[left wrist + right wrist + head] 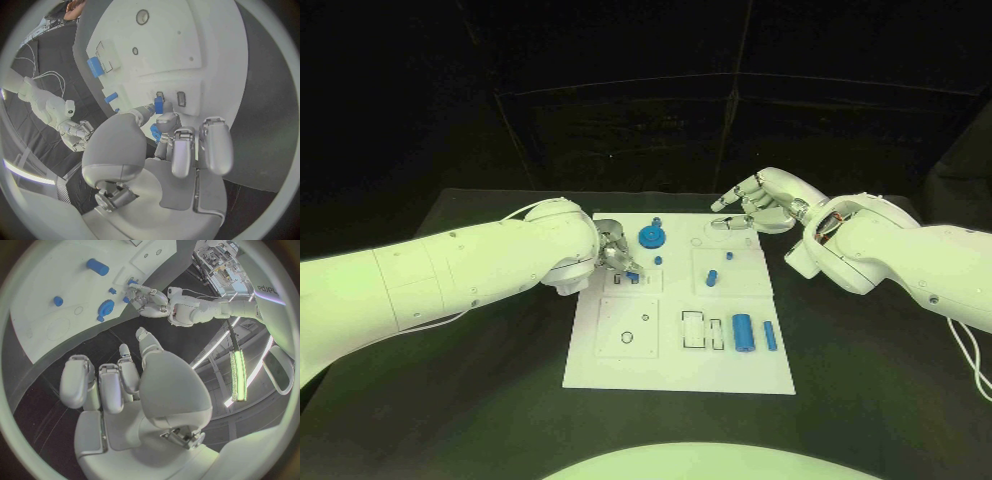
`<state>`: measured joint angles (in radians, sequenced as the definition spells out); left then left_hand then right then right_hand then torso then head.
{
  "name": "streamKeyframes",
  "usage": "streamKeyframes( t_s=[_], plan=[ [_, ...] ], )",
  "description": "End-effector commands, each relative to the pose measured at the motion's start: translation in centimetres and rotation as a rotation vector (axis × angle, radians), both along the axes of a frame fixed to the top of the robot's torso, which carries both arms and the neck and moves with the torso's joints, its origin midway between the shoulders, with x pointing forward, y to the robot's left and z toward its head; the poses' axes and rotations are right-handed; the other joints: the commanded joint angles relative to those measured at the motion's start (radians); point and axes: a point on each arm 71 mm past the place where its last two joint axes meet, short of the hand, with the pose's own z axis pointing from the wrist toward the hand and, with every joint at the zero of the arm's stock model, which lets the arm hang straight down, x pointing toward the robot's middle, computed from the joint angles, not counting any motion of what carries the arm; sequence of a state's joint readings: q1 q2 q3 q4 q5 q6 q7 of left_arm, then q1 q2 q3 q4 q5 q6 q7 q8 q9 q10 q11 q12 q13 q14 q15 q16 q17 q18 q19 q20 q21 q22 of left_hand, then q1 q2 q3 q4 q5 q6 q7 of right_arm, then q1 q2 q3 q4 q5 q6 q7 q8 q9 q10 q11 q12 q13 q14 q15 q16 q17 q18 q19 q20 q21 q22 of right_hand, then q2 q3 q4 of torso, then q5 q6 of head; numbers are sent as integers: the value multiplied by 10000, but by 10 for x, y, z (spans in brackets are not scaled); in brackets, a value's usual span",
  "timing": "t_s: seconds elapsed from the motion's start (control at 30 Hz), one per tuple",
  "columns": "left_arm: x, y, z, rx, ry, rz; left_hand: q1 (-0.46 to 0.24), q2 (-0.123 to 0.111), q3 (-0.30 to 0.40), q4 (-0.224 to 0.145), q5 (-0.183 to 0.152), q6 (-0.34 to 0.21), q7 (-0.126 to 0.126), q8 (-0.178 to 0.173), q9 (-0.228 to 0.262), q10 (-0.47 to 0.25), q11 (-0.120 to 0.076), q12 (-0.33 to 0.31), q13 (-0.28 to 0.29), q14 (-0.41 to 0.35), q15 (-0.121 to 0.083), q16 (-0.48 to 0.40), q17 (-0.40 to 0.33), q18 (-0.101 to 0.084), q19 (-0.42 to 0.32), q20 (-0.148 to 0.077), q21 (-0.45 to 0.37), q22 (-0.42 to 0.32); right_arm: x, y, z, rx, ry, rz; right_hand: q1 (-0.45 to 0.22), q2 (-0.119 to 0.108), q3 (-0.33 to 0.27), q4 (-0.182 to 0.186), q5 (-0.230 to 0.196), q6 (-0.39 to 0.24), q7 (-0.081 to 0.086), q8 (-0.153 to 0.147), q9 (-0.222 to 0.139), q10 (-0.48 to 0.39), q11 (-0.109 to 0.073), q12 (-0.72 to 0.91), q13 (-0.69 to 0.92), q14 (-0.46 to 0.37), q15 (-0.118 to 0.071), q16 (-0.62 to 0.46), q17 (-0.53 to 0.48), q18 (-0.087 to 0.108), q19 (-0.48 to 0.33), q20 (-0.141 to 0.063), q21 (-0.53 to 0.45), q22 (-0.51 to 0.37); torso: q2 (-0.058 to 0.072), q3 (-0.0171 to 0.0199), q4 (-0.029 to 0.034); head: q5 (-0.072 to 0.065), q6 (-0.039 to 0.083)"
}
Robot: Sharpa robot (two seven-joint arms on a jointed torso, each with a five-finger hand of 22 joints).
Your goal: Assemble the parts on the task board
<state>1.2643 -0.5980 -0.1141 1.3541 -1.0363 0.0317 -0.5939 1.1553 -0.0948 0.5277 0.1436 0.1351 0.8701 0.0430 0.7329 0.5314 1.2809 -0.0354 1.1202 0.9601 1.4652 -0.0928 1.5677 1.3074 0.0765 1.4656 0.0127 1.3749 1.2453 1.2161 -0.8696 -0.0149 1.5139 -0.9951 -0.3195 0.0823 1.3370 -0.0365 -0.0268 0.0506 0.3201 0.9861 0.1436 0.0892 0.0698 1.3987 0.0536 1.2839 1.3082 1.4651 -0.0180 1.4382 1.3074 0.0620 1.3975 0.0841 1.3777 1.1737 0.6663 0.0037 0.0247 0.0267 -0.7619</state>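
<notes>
Board's (678, 375) near edge open — cylinders (751, 333) right.

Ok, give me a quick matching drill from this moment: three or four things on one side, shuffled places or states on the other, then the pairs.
Things:
1. left hand
2. right hand
3. large blue cylinder
4. blue gear-shaped part

Places or states:
A. lies on the near right part of the task board
B. holds a small blue part over the board's left side
C. holds nothing, beside the board's far right corner
D. sits near the board's far edge

Pairs: 1-B, 2-C, 3-A, 4-D
</notes>
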Motion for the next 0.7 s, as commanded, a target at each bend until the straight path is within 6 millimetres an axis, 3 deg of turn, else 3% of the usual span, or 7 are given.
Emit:
streamKeyframes(
  t_s=[0.03, 0.53, 0.7],
  plan=[
    [-1, 2, -1, 327, 136, -105, 10, 76, 1623, -1536, 36, 6, -48, 60, 19, 87, 5, 59, 7, 1056, -27, 31, 2634, -115, 21, 11, -45, 21, 0, 1, 1, 34, -5, 116, 0, 72, -46, -20, 40, 75, -19, 68, 7, -43, 3, -48, 372, 511, -47, -38, 191, 167, -31, -4, -34, -9, -2, -3, 17, -2, -7],
    [-4, 2, -2, 352, 202, -179, -96, -24, 1755, -1613, 108, 30, -65, 114, 64, 134, -10, 95, 42, 1056, -40, 31, 2634, -118, 30, 0, -41, 42, 0, 1, 1, 23, 12, 132, -17, 89, -61, -8, 51, 82, -19, 74, 6, -37, 2, -45, 372, 516, -48, -38, 201, 164, -22, -8, -35, -2, 1, 8, -2, 11, -59],
    [-3, 2, -3, 327, 180, -141, -203, -65, 1754, -1592, 103, 56, -77, 145, 86, 142, -15, 88, 25, 1056, -43, 31, 2634, -117, 28, -4, -51, 34, 0, 1, 1, 24, 12, 141, -17, 89, -61, -8, 51, 82, -19, 74, 6, -37, 2, -45, 372, 516, -48, -38, 201, 164, -22, -8, -35, -2, 0, -4, -6, 3, -46]
  ],
)
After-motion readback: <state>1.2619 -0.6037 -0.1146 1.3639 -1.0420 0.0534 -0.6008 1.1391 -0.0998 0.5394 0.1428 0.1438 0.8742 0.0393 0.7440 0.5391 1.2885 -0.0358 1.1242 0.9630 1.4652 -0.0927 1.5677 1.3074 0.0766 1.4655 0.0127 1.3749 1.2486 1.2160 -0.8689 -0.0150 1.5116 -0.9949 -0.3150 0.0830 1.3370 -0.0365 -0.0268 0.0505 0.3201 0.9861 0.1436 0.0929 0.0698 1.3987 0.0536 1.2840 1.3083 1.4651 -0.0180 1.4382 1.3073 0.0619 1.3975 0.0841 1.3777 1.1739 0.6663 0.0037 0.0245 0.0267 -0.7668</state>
